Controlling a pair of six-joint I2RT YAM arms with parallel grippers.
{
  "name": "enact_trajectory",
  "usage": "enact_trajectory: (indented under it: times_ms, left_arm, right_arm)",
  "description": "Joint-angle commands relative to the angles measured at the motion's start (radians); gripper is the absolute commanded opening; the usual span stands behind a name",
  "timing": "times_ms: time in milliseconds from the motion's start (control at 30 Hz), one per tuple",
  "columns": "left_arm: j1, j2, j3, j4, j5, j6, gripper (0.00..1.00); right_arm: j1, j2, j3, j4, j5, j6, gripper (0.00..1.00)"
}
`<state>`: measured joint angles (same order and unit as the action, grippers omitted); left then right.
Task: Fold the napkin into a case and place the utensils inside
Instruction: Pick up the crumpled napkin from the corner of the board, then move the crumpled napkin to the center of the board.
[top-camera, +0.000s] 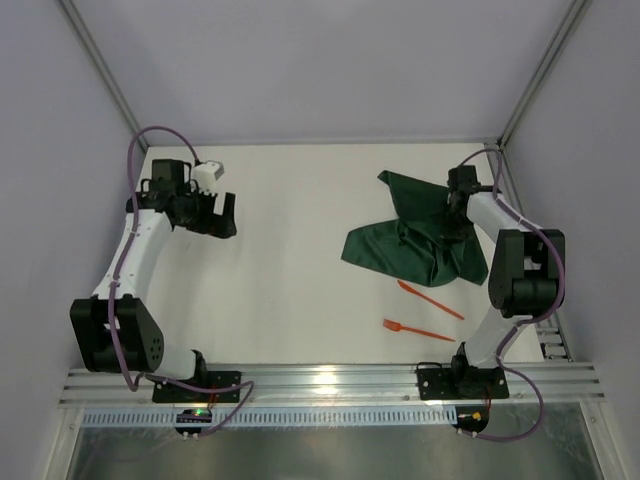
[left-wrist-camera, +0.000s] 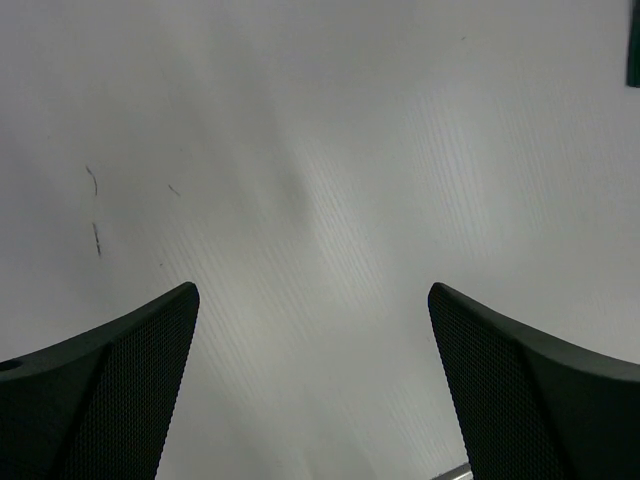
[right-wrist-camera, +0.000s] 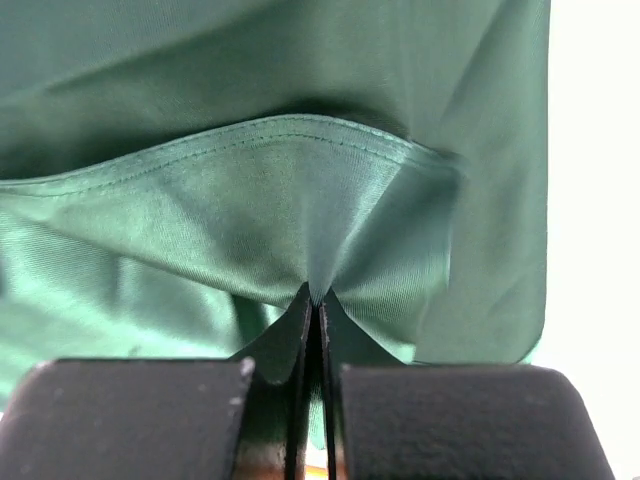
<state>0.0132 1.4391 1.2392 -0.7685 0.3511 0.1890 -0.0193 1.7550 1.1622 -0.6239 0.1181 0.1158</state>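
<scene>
At right, right pincer (right-wrist-camera: 315, 300) pinches the bunched napkin (right-wrist-camera: 300, 200); left pincer (left-wrist-camera: 313, 300) spread; both utensils (top-camera: 418, 329) lie roughly crosswise.

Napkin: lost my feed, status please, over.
Right hand shut on napkin fold. Left hand open, idle far left. Utensils loose beside napkin, nothing blocking.

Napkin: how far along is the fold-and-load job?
Done: nothing yet. The napkin lies crumpled and no case has been formed. In hand: the right gripper has its jaws shut on a pinch of the cloth. The left gripper hangs over the table, jaws open, away from the cloth. Left: folding the case and loading both utensils, which lie loose beside the napkin.
</scene>
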Motion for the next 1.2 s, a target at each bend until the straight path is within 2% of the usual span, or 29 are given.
enact_trajectory:
  times_ms: [0,133,200,233,267,300,367,433,533,667,833,900,1067,1167]
  left_arm:
    - [-0.001,-0.054,0.071,-0.080,0.038,0.026,0.98]
    - [0.007,-0.066,0.117,-0.126,0.057,0.033,0.99]
    - [0.016,-0.071,0.141,-0.140,0.066,0.024,0.99]
    - [0.030,-0.072,0.149,-0.143,0.068,0.020,0.99]
    - [0.036,-0.074,0.163,-0.144,0.069,0.010,0.99]
    - [0.045,-0.075,0.170,-0.146,0.072,0.006,0.99]
    - [0.079,-0.078,0.189,-0.149,0.081,-0.002,0.99]
    - [0.117,-0.085,0.216,-0.161,0.106,-0.003,0.99]
    - [0.151,-0.095,0.249,-0.173,0.123,-0.005,0.99]
    - [0.194,-0.109,0.266,-0.181,0.134,-0.005,0.99]
    - [0.205,-0.115,0.249,-0.209,0.155,0.030,0.99]
    - [0.203,-0.105,0.200,-0.210,0.154,0.049,0.99]
    - [0.188,-0.033,0.033,-0.206,0.102,0.090,0.83]
    - [0.121,0.007,-0.032,-0.154,0.028,0.084,0.81]
  right_arm:
    - [0.066,0.000,0.192,-0.059,-0.034,-0.002,0.04]
    - [0.226,0.035,0.469,-0.138,-0.008,-0.028,0.04]
    - [0.349,0.073,0.669,-0.172,-0.006,-0.057,0.04]
    - [0.389,0.090,0.736,-0.181,-0.012,-0.073,0.04]
    - [0.427,0.125,0.872,-0.194,-0.020,-0.106,0.04]
    - [0.497,0.141,0.939,-0.197,-0.029,-0.125,0.04]
    - [0.560,0.172,1.087,-0.188,-0.070,-0.178,0.04]
    - [0.631,0.160,1.113,-0.156,-0.166,-0.251,0.04]
    - [0.697,0.066,1.017,-0.059,-0.271,-0.349,0.04]
    - [0.745,-0.092,0.627,0.065,-0.328,-0.393,0.04]
    - [0.756,-0.207,0.192,0.148,-0.331,-0.259,0.04]
    - [0.762,-0.213,0.101,0.216,-0.356,-0.210,0.04]
    - [0.768,-0.190,-0.058,0.308,-0.328,-0.091,0.04]
    - [0.768,-0.184,-0.096,0.328,-0.324,-0.085,0.04]
